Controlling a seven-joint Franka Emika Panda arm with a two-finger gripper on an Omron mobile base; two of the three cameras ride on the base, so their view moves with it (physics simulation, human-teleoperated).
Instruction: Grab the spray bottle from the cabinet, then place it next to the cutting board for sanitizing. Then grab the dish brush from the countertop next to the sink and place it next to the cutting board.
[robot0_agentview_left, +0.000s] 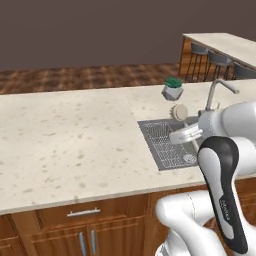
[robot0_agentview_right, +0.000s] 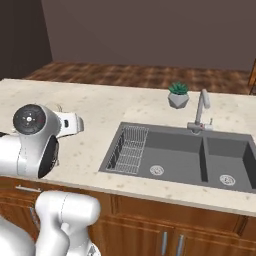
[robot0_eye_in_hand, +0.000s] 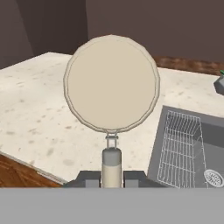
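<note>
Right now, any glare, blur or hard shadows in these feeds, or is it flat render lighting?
Left base view: flat, even light, no glare on the countertop; the arm's near link looks soft. Right base view: only mild shading inside the sink, edges sharp. Hand view: dish brush head is evenly lit, no highlight, held in the gripper; the wire rack lines look slightly jagged.

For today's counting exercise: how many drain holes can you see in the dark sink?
2: one round drain in the large left basin beside the wire rack, one in the smaller right basin. None seems hidden.
</note>
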